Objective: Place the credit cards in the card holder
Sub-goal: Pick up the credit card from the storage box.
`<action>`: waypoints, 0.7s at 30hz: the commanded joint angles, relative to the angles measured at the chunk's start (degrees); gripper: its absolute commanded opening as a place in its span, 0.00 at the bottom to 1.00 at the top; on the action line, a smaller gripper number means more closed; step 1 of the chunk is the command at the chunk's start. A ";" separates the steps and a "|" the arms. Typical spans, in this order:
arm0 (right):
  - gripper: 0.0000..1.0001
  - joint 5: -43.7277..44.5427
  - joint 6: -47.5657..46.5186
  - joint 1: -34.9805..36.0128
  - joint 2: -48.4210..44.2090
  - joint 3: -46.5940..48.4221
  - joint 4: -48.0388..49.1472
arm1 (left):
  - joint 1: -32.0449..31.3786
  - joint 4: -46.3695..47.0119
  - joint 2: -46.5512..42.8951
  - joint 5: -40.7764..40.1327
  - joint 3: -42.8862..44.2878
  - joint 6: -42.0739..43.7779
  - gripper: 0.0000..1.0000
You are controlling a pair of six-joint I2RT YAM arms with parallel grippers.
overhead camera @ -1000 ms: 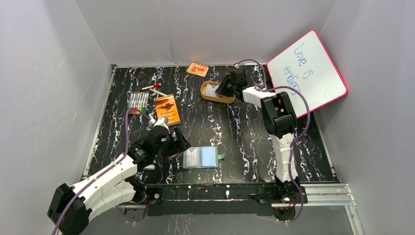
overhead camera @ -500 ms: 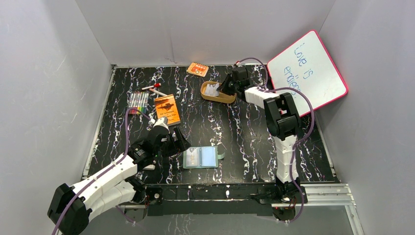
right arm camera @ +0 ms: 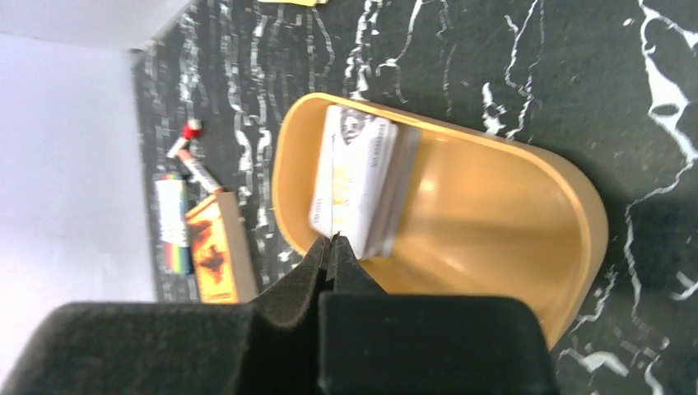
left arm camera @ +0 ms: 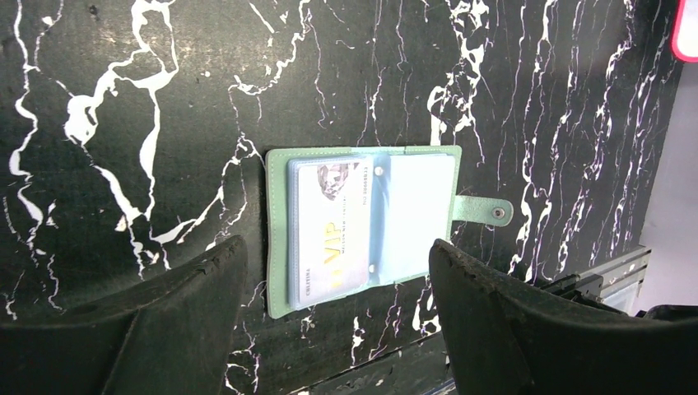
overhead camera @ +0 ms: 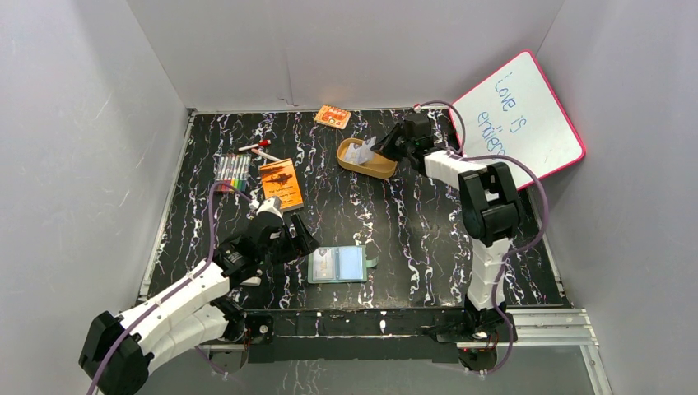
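The card holder (overhead camera: 339, 264) lies open on the table near the front, with one VIP card (left arm camera: 329, 230) in its left clear pocket; it fills the middle of the left wrist view (left arm camera: 411, 214). My left gripper (overhead camera: 304, 240) is open and empty just left of it, a finger on each side (left arm camera: 337, 245). The other credit cards (right arm camera: 354, 181) lie stacked in the tan tray (right arm camera: 494, 222) at the back (overhead camera: 366, 164). My right gripper (right arm camera: 333, 240) is shut on the edge of one card, which tilts up out of the tray (overhead camera: 360, 151).
An orange booklet (overhead camera: 281, 183), a marker pack (overhead camera: 233, 171) and a red-capped pen (overhead camera: 257, 148) lie at the left. An orange packet (overhead camera: 332, 116) is at the back. A pink-rimmed whiteboard (overhead camera: 517, 119) leans against the right wall, close behind the right arm.
My right gripper has risen at the tray's right edge, and a card now tilts up in it. The left arm has barely moved.
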 commanded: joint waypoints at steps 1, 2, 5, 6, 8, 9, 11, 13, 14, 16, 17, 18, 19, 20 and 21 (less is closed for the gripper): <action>0.00 -2.20 10.91 -1.00 -8.76 -2.88 6.52 | 0.01 -2.71 -2.20 -2.37 2.92 1.01 0.77; 0.00 -2.15 12.81 -1.15 -9.84 -3.58 7.20 | -0.02 -3.09 -2.45 -2.49 3.23 1.18 0.77; 0.00 -2.06 18.21 -1.39 -12.73 -5.00 7.67 | 0.05 -4.02 -3.29 -2.93 4.07 1.43 0.77; 0.00 -1.72 20.37 -1.44 -13.81 -5.76 7.94 | 0.03 -4.24 -3.59 -3.01 4.37 1.35 0.77; 0.00 -0.61 25.51 -1.47 -16.22 -8.16 8.60 | -0.01 -4.70 -4.25 -3.04 4.73 1.19 0.77; 0.00 0.37 28.63 -1.46 -17.65 -9.53 8.65 | -0.02 -4.93 -4.73 -3.01 4.85 1.05 0.77; 0.00 3.00 35.80 -1.58 -21.65 -13.40 10.14 | -0.02 -5.33 -5.31 -2.95 4.98 0.69 0.77; 0.00 5.64 43.70 -1.50 -24.91 -18.53 12.91 | -0.01 -5.68 -5.82 -2.58 4.97 0.05 0.77; 0.00 6.54 45.90 -1.35 -26.00 -19.49 12.96 | -0.02 -5.73 -5.95 -2.41 4.99 -0.18 0.77; 0.00 8.08 48.52 -1.10 -27.90 -20.22 12.23 | -0.01 -5.87 -6.41 -2.05 4.76 -0.76 0.76; 0.00 8.61 49.13 -0.95 -28.75 -20.14 11.81 | 0.05 -5.85 -6.60 -1.87 4.61 -1.12 0.76; 0.00 9.20 49.27 -0.70 -29.43 -19.72 10.96 | 0.03 -5.86 -6.66 -1.78 4.44 -1.57 0.76; 0.00 9.31 49.17 -0.50 -30.06 -19.37 10.78 | -0.01 -5.80 -6.83 -1.68 4.20 -1.96 0.76; 0.00 9.35 49.07 -0.34 -30.50 -18.90 10.61 | 0.03 -5.87 -6.96 -1.59 3.99 -2.22 0.76; 0.00 9.35 49.10 -0.20 -30.74 -18.37 10.19 | -0.01 -5.83 -7.16 -1.57 3.86 -2.51 0.76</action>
